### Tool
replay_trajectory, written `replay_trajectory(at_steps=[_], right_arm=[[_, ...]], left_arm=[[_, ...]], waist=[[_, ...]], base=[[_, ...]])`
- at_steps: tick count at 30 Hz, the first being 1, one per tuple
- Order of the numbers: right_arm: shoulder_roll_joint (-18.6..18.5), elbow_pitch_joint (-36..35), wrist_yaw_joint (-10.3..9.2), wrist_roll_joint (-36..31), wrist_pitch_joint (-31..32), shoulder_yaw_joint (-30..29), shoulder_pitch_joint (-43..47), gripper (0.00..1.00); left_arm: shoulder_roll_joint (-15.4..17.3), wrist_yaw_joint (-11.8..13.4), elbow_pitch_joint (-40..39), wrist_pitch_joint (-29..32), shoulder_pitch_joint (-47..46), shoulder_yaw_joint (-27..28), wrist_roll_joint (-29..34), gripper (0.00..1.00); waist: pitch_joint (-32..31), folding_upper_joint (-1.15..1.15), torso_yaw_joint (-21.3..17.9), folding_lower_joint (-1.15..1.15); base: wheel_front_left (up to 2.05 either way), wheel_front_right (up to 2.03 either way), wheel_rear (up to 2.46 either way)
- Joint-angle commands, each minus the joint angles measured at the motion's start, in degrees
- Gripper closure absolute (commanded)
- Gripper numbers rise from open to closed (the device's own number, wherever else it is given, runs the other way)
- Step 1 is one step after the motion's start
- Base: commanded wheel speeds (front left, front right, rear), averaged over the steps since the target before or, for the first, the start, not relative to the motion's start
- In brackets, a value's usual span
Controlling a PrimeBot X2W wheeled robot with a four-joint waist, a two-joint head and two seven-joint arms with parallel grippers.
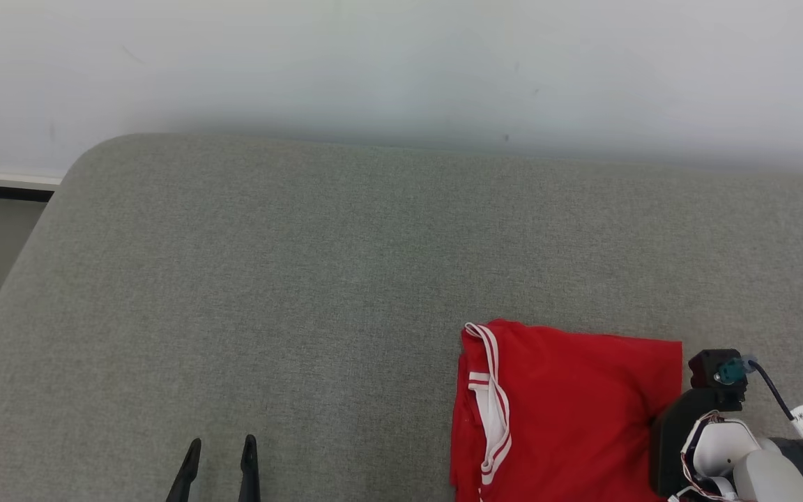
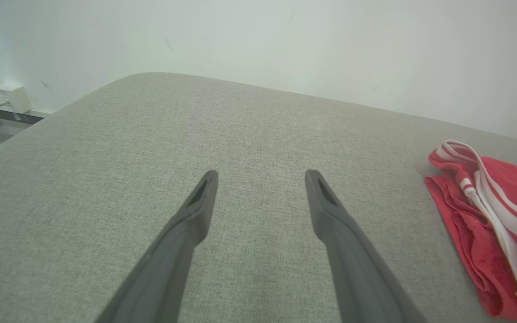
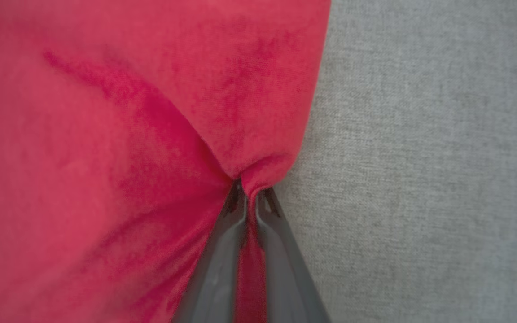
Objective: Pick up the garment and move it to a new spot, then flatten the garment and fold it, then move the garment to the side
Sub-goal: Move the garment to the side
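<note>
Presently, the red garment [image 1: 576, 404] with white striped trim lies folded at the near right of the grey upholstered surface [image 1: 304, 279]. The right gripper [image 3: 249, 190] is closed narrow, pinching a fold of cloth at the garment's right edge. The left gripper [image 2: 262, 175] stands wide and holds nothing, over bare upholstery at the near left, well apart from the garment.

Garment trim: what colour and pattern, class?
The trim is white with a red stripe, on a red garment; best in left wrist view.
</note>
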Motion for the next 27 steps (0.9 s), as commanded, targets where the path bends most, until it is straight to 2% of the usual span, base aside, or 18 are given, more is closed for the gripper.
replay_trajectory(at_steps=[1, 7, 15, 22, 27], right_arm=[[-1.2, 1.0, -0.18, 0.2, 0.8, 1.1, 0.2, 1.00], [-6.9, -3.1, -0.19, 1.6, 2.9, 6.3, -4.9, 1.00], [-14.2, -7.9, -0.18, 4.8, 8.5, 10.5, -13.0, 1.00], [-18.5, -10.4, -0.18, 6.4, 11.3, 11.3, -19.2, 1.00], [-20.1, -10.5, -0.18, 6.1, 11.7, 11.1, -22.5, 1.00]], left_arm=[[0.0, 0.4, -0.3, -0.2, -0.4, 0.2, -0.2, 0.00], [0.0, 1.0, -1.6, -0.2, -0.7, 0.5, -0.8, 0.00], [0.0, 1.6, -3.8, -0.2, -1.8, 1.6, -0.7, 0.00], [0.0, 1.1, -4.5, -0.2, -3.2, 2.5, 0.1, 0.00], [0.0, 0.4, -4.4, -0.2, -4.6, 2.7, 0.9, 0.00]], waist=[[0.2, 0.00, -0.5, 0.00], [0.3, 0.00, -2.7, 0.00], [1.6, 0.00, -7.6, 0.00], [4.5, 0.00, -12.7, 0.00], [6.8, 0.00, -16.1, 0.00]], base=[[0.00, 0.00, 0.00], [0.00, 0.00, 0.00], [0.00, 0.00, 0.00], [0.00, 0.00, 0.00], [0.00, 0.00, 0.00]])
